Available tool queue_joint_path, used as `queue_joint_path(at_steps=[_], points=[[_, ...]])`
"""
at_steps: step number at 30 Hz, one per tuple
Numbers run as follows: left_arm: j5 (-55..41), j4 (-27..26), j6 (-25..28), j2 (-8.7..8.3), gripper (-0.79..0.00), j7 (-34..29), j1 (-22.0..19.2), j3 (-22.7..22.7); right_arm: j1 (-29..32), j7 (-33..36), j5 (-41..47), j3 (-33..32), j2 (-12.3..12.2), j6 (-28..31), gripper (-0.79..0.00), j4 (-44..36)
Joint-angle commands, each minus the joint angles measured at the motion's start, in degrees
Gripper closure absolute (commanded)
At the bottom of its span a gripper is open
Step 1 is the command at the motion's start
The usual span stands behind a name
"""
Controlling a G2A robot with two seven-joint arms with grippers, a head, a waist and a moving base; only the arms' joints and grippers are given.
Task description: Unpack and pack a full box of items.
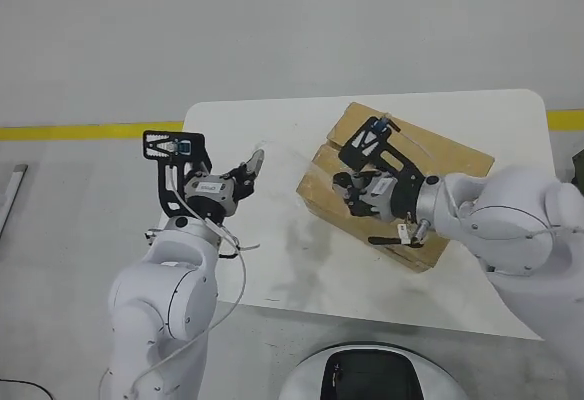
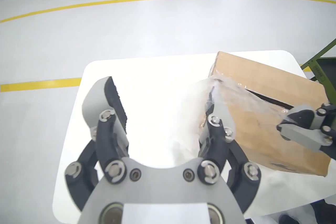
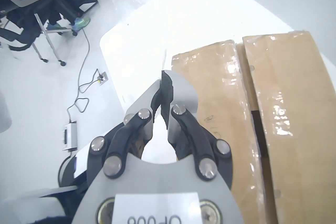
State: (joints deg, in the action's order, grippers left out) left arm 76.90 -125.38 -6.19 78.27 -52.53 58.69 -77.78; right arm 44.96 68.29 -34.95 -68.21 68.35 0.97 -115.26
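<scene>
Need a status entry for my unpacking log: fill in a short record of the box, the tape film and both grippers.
table: white, box on it
box: cardboard, top flaps down, dark gap along the seam
left gripper: jaws wide open, beside the box
right gripper: jaws shut, over the box top near its edge
clear film: clings to the left gripper, stretches to the right gripper's fingertips
</scene>
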Motion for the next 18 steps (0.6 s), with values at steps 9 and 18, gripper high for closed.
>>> queue_joint_path(at_steps=[9,18], points=[[7.8,3.4,2.6,-0.43,-0.785,1.1,-0.2,0.0,1.3,2.0,16.2,-5.5,-0.2,-11.5,0.000,2.0],[10.7,4.3,3.0,-0.52,-0.785,1.5,0.4,-0.1,3.3,0.8,18.4,-7.9,-1.0,-13.4,0.000,1.1]])
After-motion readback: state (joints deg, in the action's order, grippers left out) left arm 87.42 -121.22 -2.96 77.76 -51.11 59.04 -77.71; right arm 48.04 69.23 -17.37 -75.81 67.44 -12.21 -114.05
